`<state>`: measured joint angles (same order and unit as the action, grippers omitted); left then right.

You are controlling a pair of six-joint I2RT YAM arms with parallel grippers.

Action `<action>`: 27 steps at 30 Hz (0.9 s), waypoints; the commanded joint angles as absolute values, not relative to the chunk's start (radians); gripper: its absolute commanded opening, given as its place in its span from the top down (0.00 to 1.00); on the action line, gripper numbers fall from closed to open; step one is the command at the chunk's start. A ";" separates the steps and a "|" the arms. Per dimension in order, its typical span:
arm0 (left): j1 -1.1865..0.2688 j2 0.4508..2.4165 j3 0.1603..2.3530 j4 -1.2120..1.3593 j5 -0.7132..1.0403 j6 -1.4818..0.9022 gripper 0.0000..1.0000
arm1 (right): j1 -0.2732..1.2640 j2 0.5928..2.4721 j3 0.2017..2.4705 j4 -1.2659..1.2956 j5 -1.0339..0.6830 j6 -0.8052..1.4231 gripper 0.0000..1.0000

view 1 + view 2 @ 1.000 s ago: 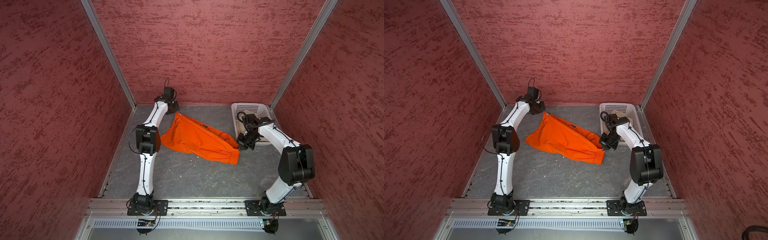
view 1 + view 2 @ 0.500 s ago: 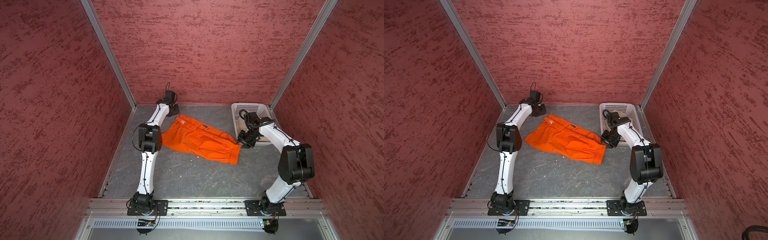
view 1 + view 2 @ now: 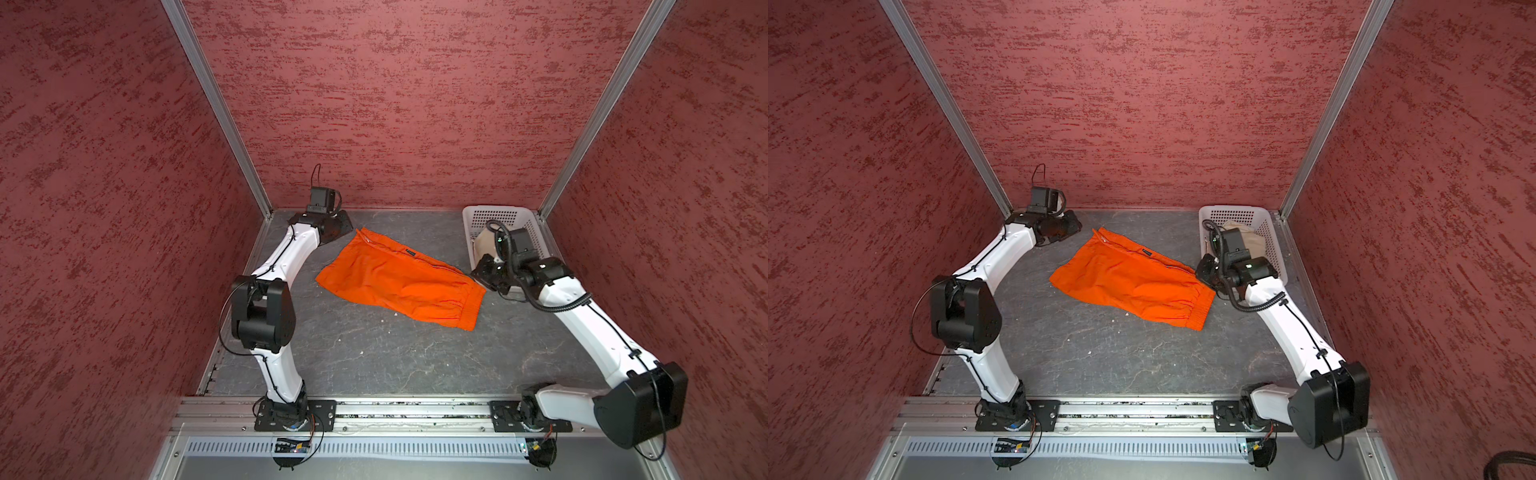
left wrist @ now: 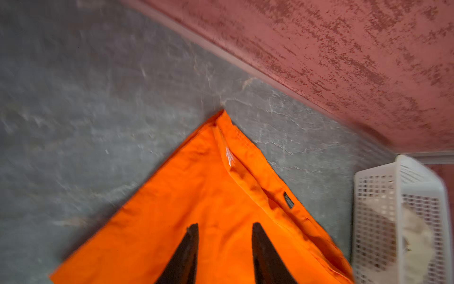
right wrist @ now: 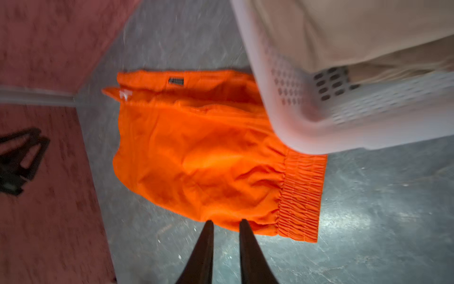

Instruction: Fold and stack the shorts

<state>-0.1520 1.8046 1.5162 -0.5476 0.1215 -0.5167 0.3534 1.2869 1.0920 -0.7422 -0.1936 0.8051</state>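
In both top views the orange shorts lie flat on the gray table. The left gripper is raised by their far corner. The right gripper is at the waistband end, its arm blocking part of the white basket.

Left wrist view: 2 fingers clearly parted over orange cloth, empty.

Right wrist view: 2 fingers only slightly apart, gripping nothing. The beige shorts sit in the basket, just beside the waistband.

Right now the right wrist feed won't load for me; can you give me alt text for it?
Orange shorts lie spread on the grey floor, gathered waistband showing. The right gripper has its jaws slightly apart and empty, by the shorts' edge. A white perforated basket holding beige cloth fills one corner.
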 commanded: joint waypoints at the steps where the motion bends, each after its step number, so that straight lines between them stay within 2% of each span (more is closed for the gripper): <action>1: -0.166 1.833 1.359 -0.434 0.181 -0.641 0.75 | 0.448 1.322 0.983 -0.512 -0.211 0.903 0.89; 5: -0.160 1.874 1.263 -0.390 0.188 -0.718 0.89 | 0.538 1.426 0.924 -0.359 -0.198 0.942 1.00; 10: -0.137 1.912 1.202 -0.388 0.184 -0.787 1.00 | 0.565 1.545 0.873 -0.226 -0.212 0.962 1.00; 17: -0.057 1.869 1.068 -0.402 0.161 -0.842 1.00 | 0.557 1.647 0.811 -0.226 -0.205 0.936 1.00; 27: 0.055 1.705 0.851 -0.411 0.145 -0.831 1.00 | 0.558 1.619 0.702 -0.305 -0.196 0.866 1.00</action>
<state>0.0341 1.7142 0.9089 -0.3416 0.2008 -0.8337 0.5491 1.6058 0.7429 -0.1997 -0.2207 0.8944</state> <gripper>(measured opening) 0.050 0.040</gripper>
